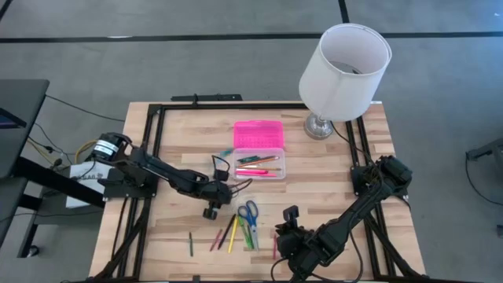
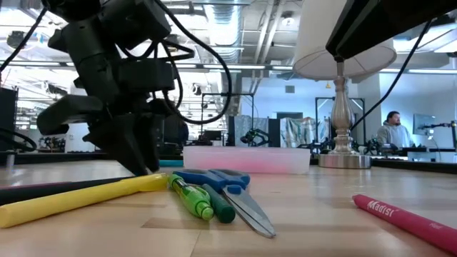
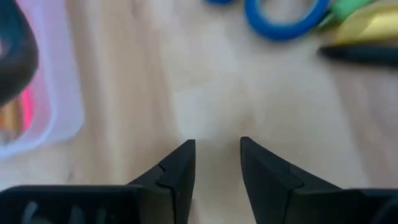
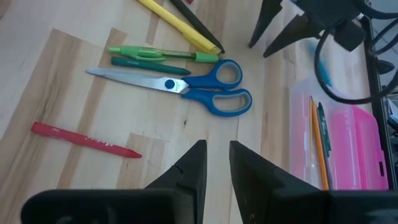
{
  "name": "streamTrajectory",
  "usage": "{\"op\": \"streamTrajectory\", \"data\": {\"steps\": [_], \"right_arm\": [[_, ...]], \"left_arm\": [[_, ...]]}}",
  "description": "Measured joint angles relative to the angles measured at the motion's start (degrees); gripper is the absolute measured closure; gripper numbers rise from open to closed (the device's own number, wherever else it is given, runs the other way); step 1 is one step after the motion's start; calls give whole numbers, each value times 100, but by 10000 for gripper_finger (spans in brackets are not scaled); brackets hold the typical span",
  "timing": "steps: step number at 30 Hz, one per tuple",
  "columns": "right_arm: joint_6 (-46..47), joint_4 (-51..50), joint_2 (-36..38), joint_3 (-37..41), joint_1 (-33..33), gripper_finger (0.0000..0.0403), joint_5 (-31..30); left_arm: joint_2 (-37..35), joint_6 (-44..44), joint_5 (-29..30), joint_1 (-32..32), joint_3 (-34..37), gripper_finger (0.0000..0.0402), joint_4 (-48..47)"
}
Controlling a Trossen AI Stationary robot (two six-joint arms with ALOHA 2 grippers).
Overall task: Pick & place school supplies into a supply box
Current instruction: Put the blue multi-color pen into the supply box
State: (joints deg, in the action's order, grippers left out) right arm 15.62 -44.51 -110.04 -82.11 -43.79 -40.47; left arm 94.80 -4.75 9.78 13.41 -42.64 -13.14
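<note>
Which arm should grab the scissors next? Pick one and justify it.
Left, probably. The left gripper hangs open and empty right beside the scissors, next to the supply box. The right gripper is also open but sits farther off.

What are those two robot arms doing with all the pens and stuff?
They are tidying school things into a pencil case with an open pink lid. A few pens already lie inside. The left tool hangs low over bare table between the case and the blue scissors, open and holding nothing. The right tool waits near the front edge, also open and empty. Scissors, a yellow pen and more pens remain on the table. A white lamp stands at the back.
</note>
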Motion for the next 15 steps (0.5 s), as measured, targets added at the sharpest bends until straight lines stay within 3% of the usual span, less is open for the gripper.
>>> {"op": "streamTrajectory", "data": {"steps": [11, 15], "right_arm": [[-1, 4, 0, 0, 0, 340, -1], [-2, 4, 0, 0, 0, 340, 0]], "left_arm": [[-712, 319, 921, -9, 38, 281, -1161], [-929, 579, 1514, -2, 35, 281, -1568]]}}
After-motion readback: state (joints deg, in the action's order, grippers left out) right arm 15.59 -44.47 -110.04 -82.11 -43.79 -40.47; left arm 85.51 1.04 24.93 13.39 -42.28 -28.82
